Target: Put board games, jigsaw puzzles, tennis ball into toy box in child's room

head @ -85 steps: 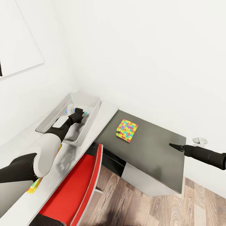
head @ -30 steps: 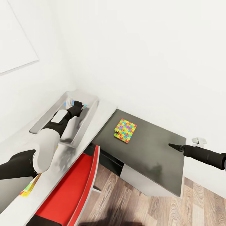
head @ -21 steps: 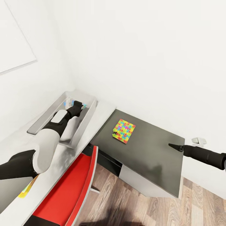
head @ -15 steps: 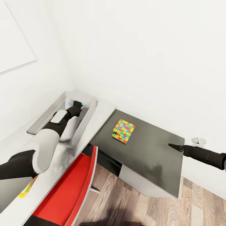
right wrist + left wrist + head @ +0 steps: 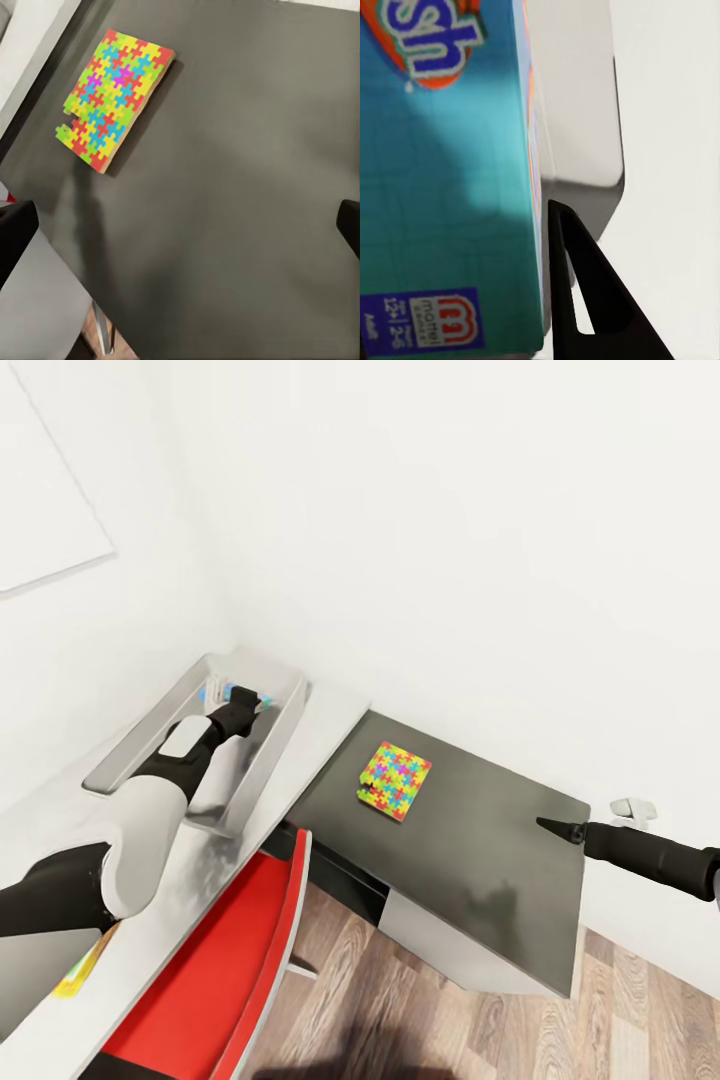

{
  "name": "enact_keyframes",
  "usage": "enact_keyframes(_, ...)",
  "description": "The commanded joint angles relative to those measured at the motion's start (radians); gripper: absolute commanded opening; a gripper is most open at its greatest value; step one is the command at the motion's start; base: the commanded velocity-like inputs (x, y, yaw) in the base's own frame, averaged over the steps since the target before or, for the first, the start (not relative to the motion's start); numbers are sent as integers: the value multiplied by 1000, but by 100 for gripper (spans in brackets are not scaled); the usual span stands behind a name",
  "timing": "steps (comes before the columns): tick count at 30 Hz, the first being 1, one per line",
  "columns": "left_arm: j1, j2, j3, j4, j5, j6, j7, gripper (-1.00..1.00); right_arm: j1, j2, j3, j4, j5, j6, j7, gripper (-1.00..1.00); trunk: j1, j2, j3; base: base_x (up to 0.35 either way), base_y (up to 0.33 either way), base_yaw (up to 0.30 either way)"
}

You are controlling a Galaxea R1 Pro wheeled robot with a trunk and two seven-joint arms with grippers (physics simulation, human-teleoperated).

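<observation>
Logged: my left gripper pinched a teal board game inside the toy box; my right gripper spread, idle; both jigsaw puzzles outstanding.

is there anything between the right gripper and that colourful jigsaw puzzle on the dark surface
Nothing visible does. The jigsaw puzzle lies flat on the dark surface, and the stretch between it and the right gripper is bare. In the right wrist view the puzzle sits ahead of the spread fingers with plain dark top in between.
</observation>
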Motion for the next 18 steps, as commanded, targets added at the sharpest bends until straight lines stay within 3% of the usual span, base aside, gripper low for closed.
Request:
enact_keyframes(1,0,1,4,-1,9,3,4,-100,-1,0,-1,0,3,5,6,100,1,-2,-1,49,0,0)
enact_keyframes(18,13,6,5,-1,10,-7,5,-100,-1,-1,-1,-1,3,5,6,100,1,-2,-1,12,0,0)
